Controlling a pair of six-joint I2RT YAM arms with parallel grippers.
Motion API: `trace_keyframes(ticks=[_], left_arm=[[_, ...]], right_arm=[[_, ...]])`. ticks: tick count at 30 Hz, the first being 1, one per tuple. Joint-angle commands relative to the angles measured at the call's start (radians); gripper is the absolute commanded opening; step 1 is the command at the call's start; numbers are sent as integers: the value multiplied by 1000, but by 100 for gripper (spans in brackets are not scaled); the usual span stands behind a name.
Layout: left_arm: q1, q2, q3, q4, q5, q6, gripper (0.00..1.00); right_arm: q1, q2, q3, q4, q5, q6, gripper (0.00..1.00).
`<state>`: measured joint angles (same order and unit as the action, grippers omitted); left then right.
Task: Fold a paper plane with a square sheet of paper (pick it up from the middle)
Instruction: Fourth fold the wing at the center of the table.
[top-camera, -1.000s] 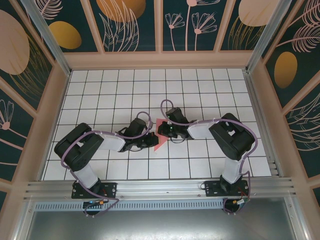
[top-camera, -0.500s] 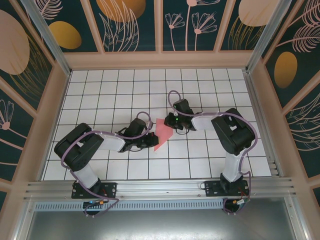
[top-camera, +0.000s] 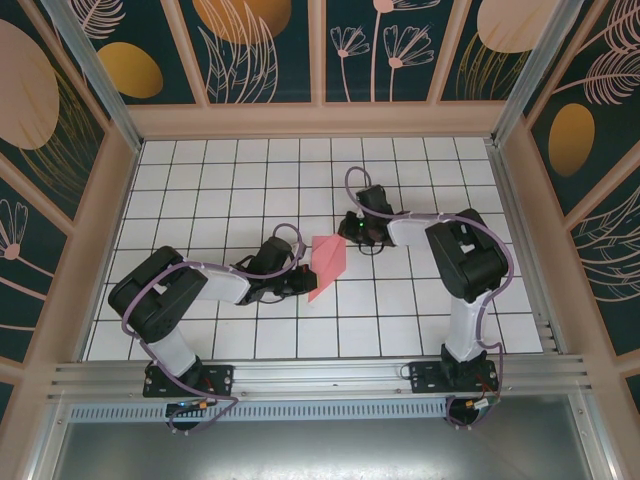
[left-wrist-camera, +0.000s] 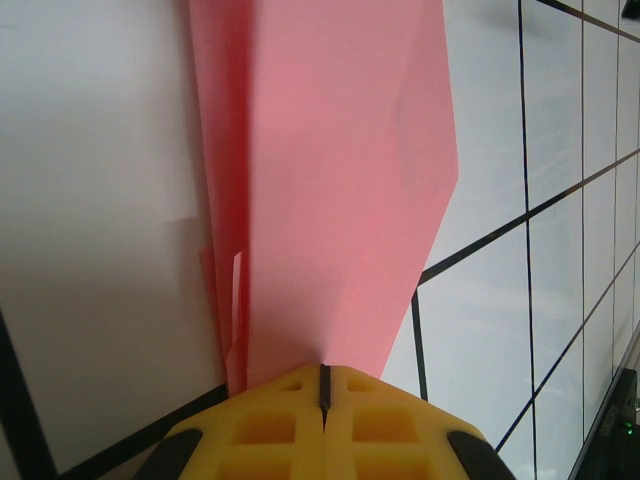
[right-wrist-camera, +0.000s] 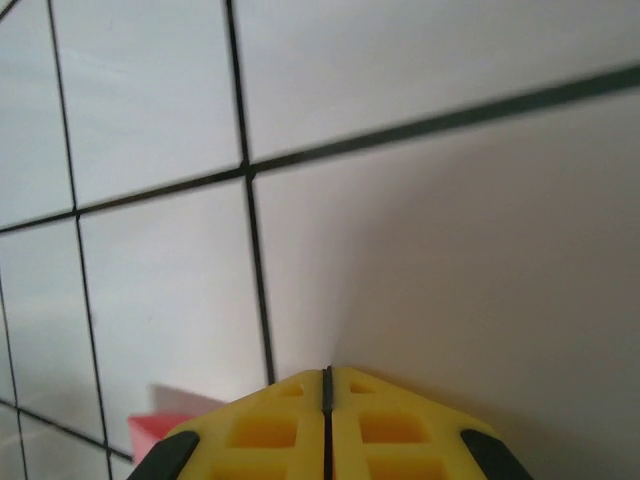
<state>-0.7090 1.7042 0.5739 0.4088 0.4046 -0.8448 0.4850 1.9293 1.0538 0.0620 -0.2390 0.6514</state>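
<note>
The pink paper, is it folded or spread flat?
Folded: the pink paper shows layered edges and an angled outline, held by the shut left gripper.

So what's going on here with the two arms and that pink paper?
Two robot arms are partway through a paper-folding job. The left tool is shut on one end of the folded pink paper, which has a pointed shape on the tiled table. The right tool is shut, empty, over bare tiles beside the paper.
</note>
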Motion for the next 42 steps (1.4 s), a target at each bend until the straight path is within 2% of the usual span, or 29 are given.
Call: trace_keyframes(ticks=[1, 6, 8, 11, 15, 19, 32, 42], left_arm=[[3, 49, -73, -265, -76, 28, 0], [2, 45, -66, -272, -79, 30, 0], [2, 43, -66, -272, -78, 29, 0], [2, 46, -61, -276, -79, 29, 0], [2, 43, -55, -277, -82, 30, 0], [2, 49, -55, -274, -78, 33, 0], [3, 58, -63, -281, -81, 38, 0], [2, 28, -71, -301, -84, 56, 0]], right_arm=[[-8, -1, 52, -54, 34, -45, 10], [-1, -105, 16, -51, 22, -39, 12], [11, -153, -26, -8, -19, -26, 13], [54, -196, -81, 56, -69, 2, 13], [145, -217, -118, 104, -44, 18, 12], [200, -195, -146, 140, -8, 33, 12], [176, -81, -151, 168, -59, 40, 12], [170, -21, -200, 110, 11, 69, 10]])
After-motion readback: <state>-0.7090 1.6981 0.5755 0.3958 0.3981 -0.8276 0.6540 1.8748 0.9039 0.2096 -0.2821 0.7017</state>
